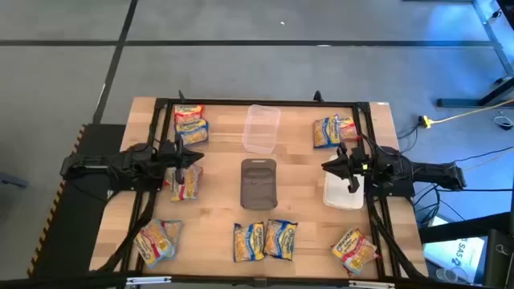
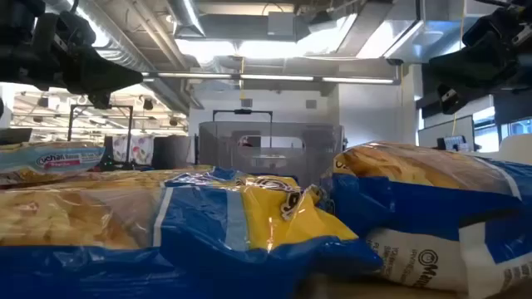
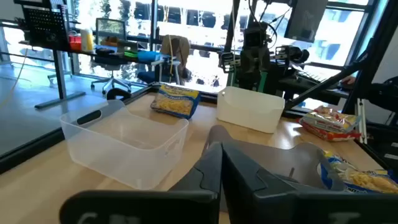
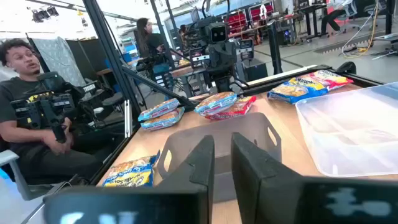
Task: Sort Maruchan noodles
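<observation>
High view: noodles [image 1: 185, 181] beneath left fingers [image 1: 189, 155]

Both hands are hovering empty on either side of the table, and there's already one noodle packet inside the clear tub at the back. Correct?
Not quite. The clear tub is empty; the high view and the left wrist view show nothing inside it. The rest holds: the left hand and the right hand hover at either side holding nothing, and the noodle packets all lie on the table.
</observation>
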